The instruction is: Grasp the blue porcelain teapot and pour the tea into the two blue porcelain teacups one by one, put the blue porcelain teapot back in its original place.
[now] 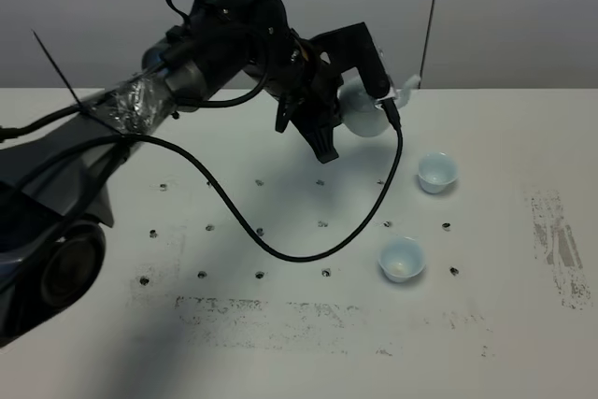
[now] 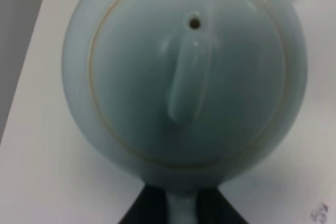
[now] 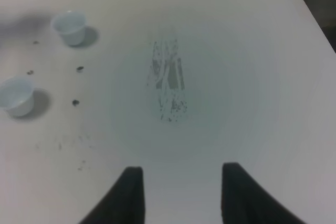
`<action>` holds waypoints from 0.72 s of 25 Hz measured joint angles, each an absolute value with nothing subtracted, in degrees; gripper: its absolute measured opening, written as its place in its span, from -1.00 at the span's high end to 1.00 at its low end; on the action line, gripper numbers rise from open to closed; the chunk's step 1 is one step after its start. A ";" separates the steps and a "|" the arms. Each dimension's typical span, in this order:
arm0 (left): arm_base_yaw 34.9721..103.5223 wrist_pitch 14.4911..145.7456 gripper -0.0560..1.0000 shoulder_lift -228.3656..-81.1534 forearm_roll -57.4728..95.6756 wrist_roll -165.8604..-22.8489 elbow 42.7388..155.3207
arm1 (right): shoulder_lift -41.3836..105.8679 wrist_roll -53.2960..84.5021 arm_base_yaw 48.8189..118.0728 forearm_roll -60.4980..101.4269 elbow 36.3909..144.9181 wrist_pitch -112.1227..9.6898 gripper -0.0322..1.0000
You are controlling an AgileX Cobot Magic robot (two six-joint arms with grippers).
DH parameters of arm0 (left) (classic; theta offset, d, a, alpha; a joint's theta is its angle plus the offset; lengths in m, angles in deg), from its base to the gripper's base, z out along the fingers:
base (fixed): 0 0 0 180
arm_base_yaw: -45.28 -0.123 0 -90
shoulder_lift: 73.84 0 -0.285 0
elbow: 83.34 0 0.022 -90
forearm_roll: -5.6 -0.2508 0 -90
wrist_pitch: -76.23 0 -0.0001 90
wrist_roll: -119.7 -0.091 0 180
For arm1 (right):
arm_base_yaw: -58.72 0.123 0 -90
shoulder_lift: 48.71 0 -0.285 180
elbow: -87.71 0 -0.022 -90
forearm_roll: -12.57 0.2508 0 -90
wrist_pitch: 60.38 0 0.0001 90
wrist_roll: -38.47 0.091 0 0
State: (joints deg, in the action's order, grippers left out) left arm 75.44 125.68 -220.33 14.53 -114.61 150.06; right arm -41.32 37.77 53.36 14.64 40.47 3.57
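Teapot [image 1: 366, 117], pale blue and round, is gripped by its loop handle in the left tool [image 2: 181, 207], which is clenched on it. In the left wrist view the thin handle is seen pinched between two black fingers [image 2: 144, 211], with the pot's body directly beyond them. The pot is placed at the far side of the desk [image 1: 505, 137], close to the middle of the back edge, and the left arm is stretched across to reach it. The pot is held roughly upright, the lid [image 2: 189, 77] is seated, and a small vent hole [image 2: 195, 23] is seen beside the long knob. The spout [image 1: 408, 91] is pointed toward the right. Whether the base touches the desk cannot be told.

Two cups are set upright on the desk, right of the middle and apart from each other. The farther cup [image 1: 436, 172] is found near the pot, in front of the spout; the nearer cup [image 1: 402, 259] is placed closer to the front edge.

A black cable [image 1: 308, 254] is draped in a loop over the desk between the pot and the nearer cup.

The right tool [image 3: 182, 167] is shown only by its own wrist view: it is released, its fingers are spread, and only bare desk is seen between them. A grey scuffed patch [image 3: 168, 85] is marked on the desk beyond it.
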 joint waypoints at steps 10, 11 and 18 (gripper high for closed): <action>76.03 120.56 0.68 -223.97 14.03 -126.52 151.90 | -41.32 37.77 53.36 14.64 40.47 3.57 0.24; 76.09 119.95 0.68 -223.97 14.03 -128.32 151.90 | -41.32 37.77 53.36 14.64 40.47 3.57 0.24; 76.13 120.36 0.68 -224.01 14.53 -136.43 151.92 | -41.32 37.77 53.36 14.64 40.47 3.52 0.24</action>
State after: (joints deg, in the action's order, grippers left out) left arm 76.13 120.36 -224.01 14.53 -136.43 151.92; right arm -41.32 37.77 53.36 14.64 40.47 3.52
